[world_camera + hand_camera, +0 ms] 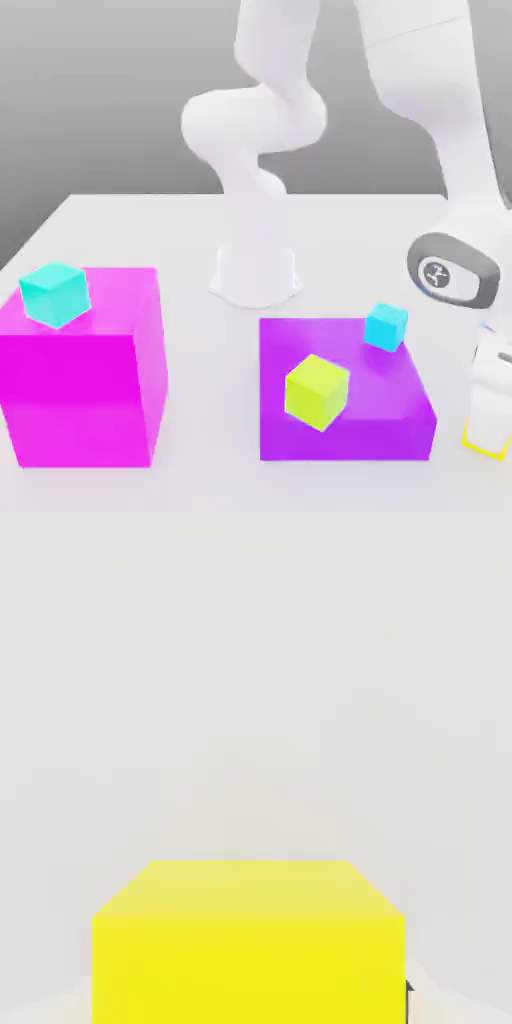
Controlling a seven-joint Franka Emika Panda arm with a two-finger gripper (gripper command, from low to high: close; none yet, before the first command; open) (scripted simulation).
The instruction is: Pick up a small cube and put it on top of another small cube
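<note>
In the exterior view, a white bench (150, 225) is seen carrying a tall magenta block (85, 385) at the view's left, with a cyan cube (55, 293) resting on its top. Beside it, toward the middle, a lower purple block (345, 400) is topped by a lime-green cube (316, 391) and a smaller cyan cube (386, 326), set apart from each other. At the view's right, the white arm (430, 90) is lowered to the bench, and its tool (490, 430) is placed over a yellow cube (484, 444), of which a thin edge is seen.

In the hand view, the yellow cube (250, 942) is seen close up on the white bench (250, 662), between the fingertips. Whether it is pinched cannot be told.
</note>
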